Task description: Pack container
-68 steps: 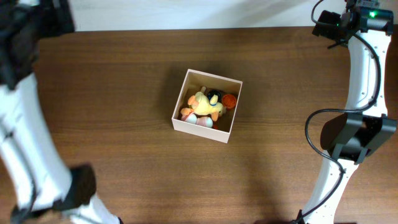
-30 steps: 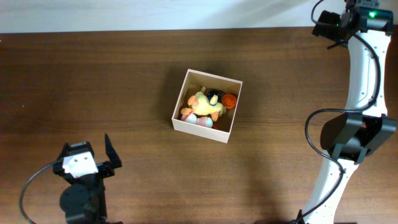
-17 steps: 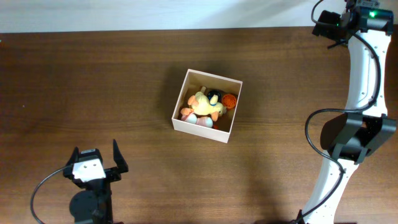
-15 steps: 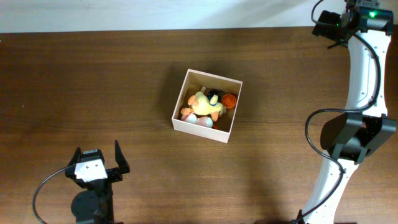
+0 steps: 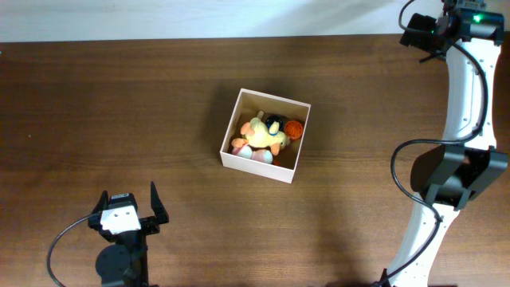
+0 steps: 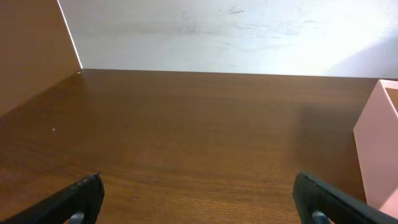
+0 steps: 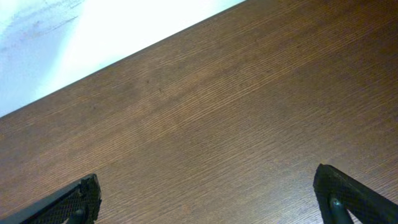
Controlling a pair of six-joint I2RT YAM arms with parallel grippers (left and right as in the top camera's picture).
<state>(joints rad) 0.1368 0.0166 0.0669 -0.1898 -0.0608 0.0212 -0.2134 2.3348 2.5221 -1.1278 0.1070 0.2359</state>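
- A square, shallow cardboard container (image 5: 256, 168), white-walled and tan inside, sits mid-table, angled slightly, with a yellow plush toy (image 5: 267, 135) and small rounded toys inside.
- The table (image 5: 143, 96) is dark, fine-grained wood.
- The left gripper (image 5: 128, 190) rests near-left, jaws spread wide and empty. The right gripper (image 7: 208, 193), far right, is equally splayed, grasping nothing.
- Since two seconds ago, the left arm has pulled back towards the near edge; the container is unmoved.

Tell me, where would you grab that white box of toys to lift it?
Probably one upright wall, from straight above: the container is open-topped and thin-walled, so one finger fits inside, one outside. The far wall looks best; the toys crowd the near side.
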